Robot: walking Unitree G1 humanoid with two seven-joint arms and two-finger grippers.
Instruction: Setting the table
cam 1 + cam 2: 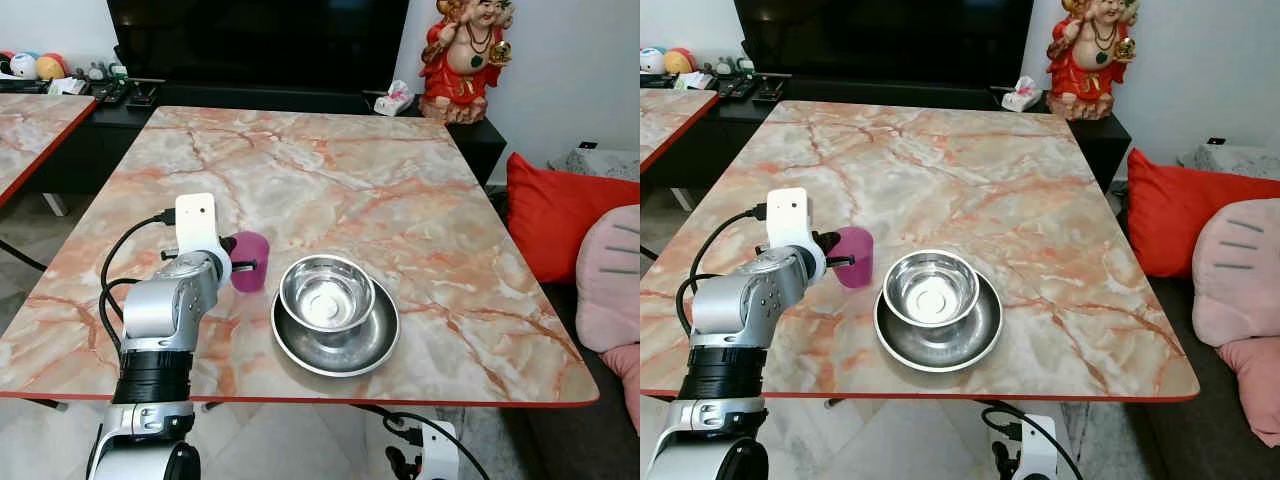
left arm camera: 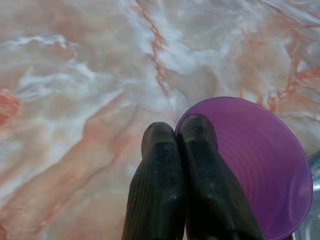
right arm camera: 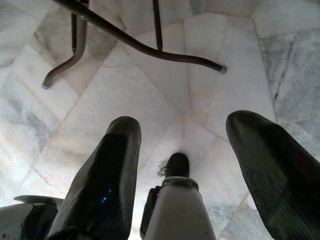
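We look down on a marble table (image 1: 330, 170) veined in pink and orange, edged in red. Near its front edge, our left gripper (image 2: 179, 150) is at a purple cup (image 1: 250, 261), which stands upright on the tabletop. In the left wrist view the two black fingers (image 2: 160, 185) are pressed together, with the cup's rim pinched between them: one finger lies inside the cup's mouth, the other outside its wall. So we count the left gripper as closed on the cup's rim, on the side of the cup that faces our left arm (image 1: 175, 310). The white wrist camera housing (image 1: 197, 228) stands just above the cup's left side in the head views.

Just to the right of the cup sits a steel bowl (image 1: 326, 293), nested in a wider, shallow steel plate (image 1: 345, 348). The cup is near the bowl; in the head views a thin strip of marble seems to separate them, though we cannot be certain they are apart.

Our right gripper (image 3: 182, 150) hangs below the table, over a pale tiled floor (image 3: 225, 90), its two fingers spread wide with nothing between them. Dark metal table legs (image 3: 135, 42) cross the floor beyond it.

Past the far edge of the table we see a dark television (image 1: 260, 40) on a low black cabinet, and a red and gold figurine (image 1: 465, 60) at the right. A red cushion (image 1: 555, 215) and a pink cushion (image 1: 610, 280) lie to the table's right.
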